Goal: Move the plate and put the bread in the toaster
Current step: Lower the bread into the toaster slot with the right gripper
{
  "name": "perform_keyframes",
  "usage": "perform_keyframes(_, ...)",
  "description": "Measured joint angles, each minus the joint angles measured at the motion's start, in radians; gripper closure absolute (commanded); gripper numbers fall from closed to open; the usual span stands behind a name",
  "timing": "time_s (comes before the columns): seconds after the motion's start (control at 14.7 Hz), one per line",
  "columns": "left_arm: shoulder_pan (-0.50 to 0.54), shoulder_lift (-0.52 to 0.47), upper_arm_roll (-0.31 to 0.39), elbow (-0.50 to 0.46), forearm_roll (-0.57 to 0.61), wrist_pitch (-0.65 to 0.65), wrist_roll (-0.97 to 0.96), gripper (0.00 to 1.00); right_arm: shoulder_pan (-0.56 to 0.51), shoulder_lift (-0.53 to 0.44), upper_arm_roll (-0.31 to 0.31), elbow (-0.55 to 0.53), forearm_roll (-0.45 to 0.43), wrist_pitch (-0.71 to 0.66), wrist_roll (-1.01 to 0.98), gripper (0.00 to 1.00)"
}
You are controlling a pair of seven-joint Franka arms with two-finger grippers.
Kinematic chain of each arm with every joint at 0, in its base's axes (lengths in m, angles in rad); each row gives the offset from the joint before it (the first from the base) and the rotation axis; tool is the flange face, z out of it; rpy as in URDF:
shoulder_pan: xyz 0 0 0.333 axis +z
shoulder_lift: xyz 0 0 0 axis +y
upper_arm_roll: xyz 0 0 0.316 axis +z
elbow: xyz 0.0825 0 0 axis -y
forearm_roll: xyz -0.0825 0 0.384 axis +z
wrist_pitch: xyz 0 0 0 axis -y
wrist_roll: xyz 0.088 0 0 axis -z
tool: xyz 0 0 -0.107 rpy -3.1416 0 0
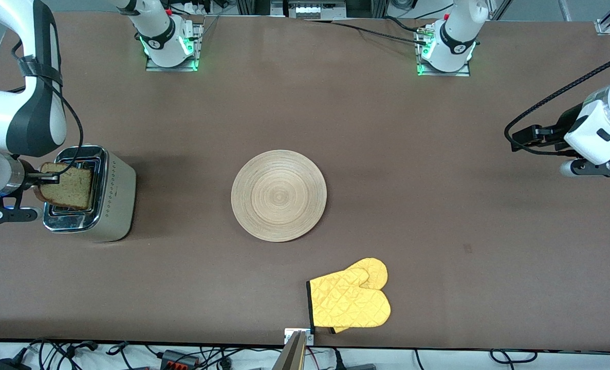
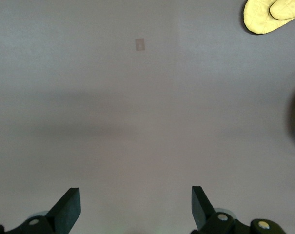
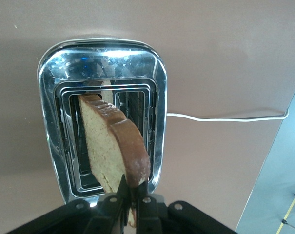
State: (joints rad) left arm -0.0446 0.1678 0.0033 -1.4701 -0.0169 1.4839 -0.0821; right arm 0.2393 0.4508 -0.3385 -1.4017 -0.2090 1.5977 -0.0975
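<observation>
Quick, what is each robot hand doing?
Left gripper: open, holding nothing, over bare table.
Right gripper: shut on the bread, over the toaster.

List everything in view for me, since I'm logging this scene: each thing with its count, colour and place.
plate: one, light wood, bare, mid-table.
bread: one slice, light brown with darker crust, held on edge over the toaster's slots.
toaster: one, chrome top, beige-silver sides, at the right arm's end of the table.
cord: one, white, on the table by the toaster.
oven mitts: two, yellow, nearer the front camera than the plate.
right gripper: fingers shut on the bread.
left gripper: fingers open, over bare table, waiting.
</observation>
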Motion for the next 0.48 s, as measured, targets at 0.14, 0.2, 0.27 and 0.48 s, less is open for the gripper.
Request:
perform_keyframes(0.14, 0.001, 0.000, 0.000, 0.000, 0.000, 0.000, 0.000, 0.00, 0.000, 0.001, 0.000, -0.016, 0.000, 0.000, 0.000, 0.35)
perform_keyframes(0.2, 0.001, 0.000, 0.000, 0.000, 0.000, 0.000, 0.000, 0.00, 0.000, 0.001, 0.000, -0.022, 0.000, 0.001, 0.001, 0.00)
perform_keyframes(0.27, 0.001, 0.000, 0.000, 0.000, 0.000, 0.000, 0.000, 0.00, 0.000, 0.002, 0.000, -0.027, 0.003, 0.001, 0.001, 0.00)
perform_keyframes(0.48, 0.001, 0.000, 0.000, 0.000, 0.000, 0.000, 0.000, 0.00, 0.000, 0.001, 0.000, -0.030, 0.033, 0.001, 0.002, 0.00)
